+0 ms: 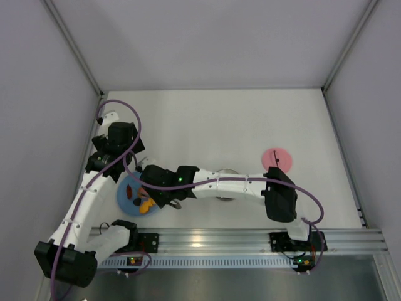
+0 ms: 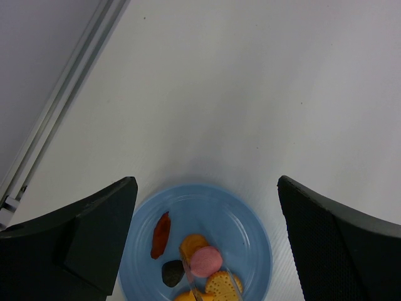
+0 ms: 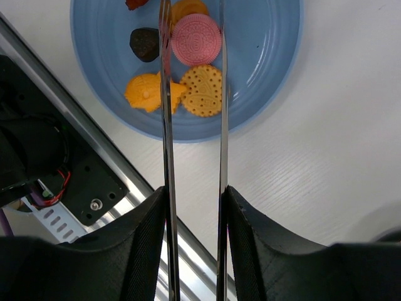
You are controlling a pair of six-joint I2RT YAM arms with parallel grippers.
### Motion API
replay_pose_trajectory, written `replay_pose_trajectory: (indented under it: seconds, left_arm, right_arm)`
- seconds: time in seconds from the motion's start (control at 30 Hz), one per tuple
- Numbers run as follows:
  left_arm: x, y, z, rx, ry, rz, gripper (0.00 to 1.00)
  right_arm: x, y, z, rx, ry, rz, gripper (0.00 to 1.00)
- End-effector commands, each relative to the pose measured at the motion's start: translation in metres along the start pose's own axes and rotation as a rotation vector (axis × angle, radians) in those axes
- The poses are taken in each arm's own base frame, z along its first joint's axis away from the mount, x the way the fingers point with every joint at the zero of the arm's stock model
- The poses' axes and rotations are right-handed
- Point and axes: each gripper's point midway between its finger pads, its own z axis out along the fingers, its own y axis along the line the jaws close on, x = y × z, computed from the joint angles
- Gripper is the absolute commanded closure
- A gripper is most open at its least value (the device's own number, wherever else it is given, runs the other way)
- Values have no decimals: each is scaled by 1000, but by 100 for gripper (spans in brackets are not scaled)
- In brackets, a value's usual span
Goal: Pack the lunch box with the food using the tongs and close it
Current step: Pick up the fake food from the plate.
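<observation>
**Fig. Tongs [image 3: 165,125] straddling the pink piece [image 3: 197,39] on the plate [image 3: 276,69].**

We see the right gripper [image 3: 194,200] clenched on the tongs, whose two arms flank the pink piece without visibly pinching it. The left gripper [image 2: 207,194] hangs released above the plate, grasping nothing. The box [image 1: 225,198] sits at 3 o'clock of the plate, largely under the right arm, with its lid [image 1: 276,158] at 2 o'clock of the box. We judge three hazards. The thin arms may slip on the piece's round edge and flick it across the plate. The tong arm between the pink piece and the dark piece [image 3: 145,44] at its 9 o'clock may drag that neighbour, or the orange piece [image 3: 188,9] at 12 o'clock, along. A slack hold could drop the piece short of the box.
</observation>
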Motion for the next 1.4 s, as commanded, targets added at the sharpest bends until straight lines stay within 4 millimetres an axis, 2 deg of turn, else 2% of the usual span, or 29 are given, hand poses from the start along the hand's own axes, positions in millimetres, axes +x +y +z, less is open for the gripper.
replay_pose_trajectory:
  seconds: [0.0, 0.2, 0.6, 0.87, 1.13, 1.37]
  left_arm:
    - [-18, -5, -5, 21, -41, -29, 1]
    - [-18, -5, -5, 23, -40, -30, 1]
    - [-18, -6, -4, 24, -38, -33, 1]
    - [-17, -5, -4, 24, -37, -34, 1]
    - [-17, -5, -5, 25, -36, -34, 1]
    - [-18, -5, -5, 26, -38, -35, 1]
  right_arm:
    - [-9, 5, 1, -26, -32, -9, 60]
    - [-6, 1, -9, -22, -40, -1, 60]
    - [-1, -2, -14, -19, -37, 1, 58]
    - [-4, -4, -20, -11, -49, -1, 62]
    - [-5, -6, -23, -1, -44, -10, 53]
    - [-4, -7, -24, 2, -39, -12, 52]
